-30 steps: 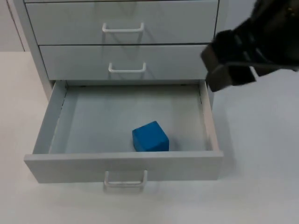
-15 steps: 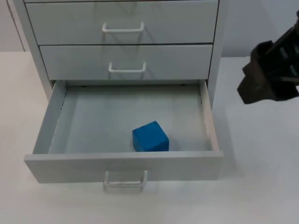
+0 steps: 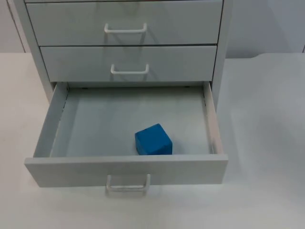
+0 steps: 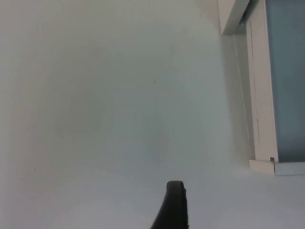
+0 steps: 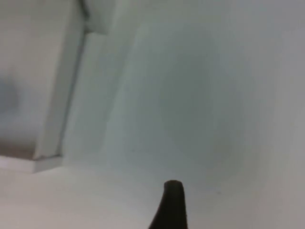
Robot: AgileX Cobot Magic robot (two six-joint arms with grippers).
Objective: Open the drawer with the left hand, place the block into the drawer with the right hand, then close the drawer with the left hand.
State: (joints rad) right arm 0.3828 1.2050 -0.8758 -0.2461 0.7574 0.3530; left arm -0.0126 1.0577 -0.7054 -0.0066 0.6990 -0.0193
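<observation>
White table (image 3: 267,143), grey wall (image 3: 267,26), drawer cabinet, blue block.

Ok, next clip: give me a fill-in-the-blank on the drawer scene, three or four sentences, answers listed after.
1. The blue block lies inside the ____ drawer of the cabinet.
2. That drawer stands pulled ____.
3. The two drawers above it, each with a white handle, are ____.
4. The block sits nearer the drawer's ____ wall than its back.

Missing words: bottom; open; closed; front
</observation>
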